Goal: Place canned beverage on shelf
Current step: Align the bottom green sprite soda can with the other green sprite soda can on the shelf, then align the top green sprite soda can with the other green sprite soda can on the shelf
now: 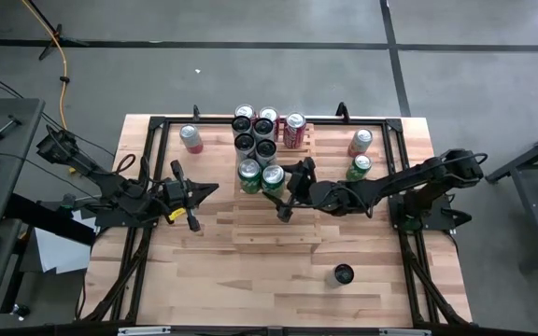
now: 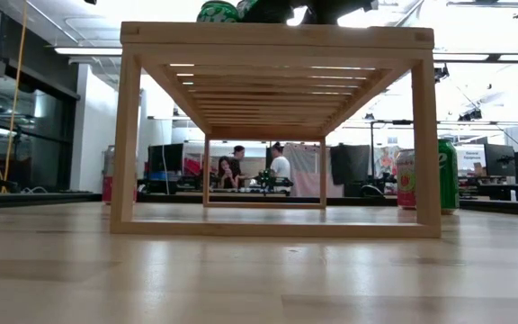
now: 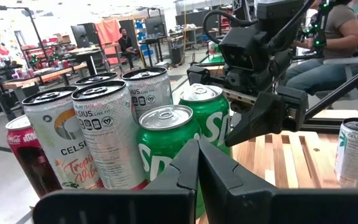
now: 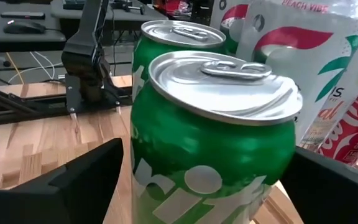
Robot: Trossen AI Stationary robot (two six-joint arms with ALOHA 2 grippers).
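Observation:
The shelf (image 1: 274,231), a light-wood slatted rack (image 2: 277,38), stands mid-table. On its far part stand several cans: white, dark, red and two green ones. My right gripper (image 1: 284,190) is open, reaching in from the table's right. Its fingers (image 4: 89,177) stand on either side of the nearer green can (image 4: 210,143), which rests upright on the slats (image 1: 272,177) beside the other green can (image 1: 248,172). My left gripper (image 1: 215,189) is shut and empty, hovering left of the shelf and pointing level at the cans (image 3: 197,149).
Loose cans stand on the tabletop: a pink-white one (image 1: 191,138) at far left, a pink-white (image 1: 361,140) and a green one (image 1: 359,167) at far right, and a dark one (image 1: 343,274) near the front. People sit in the room behind (image 2: 232,171).

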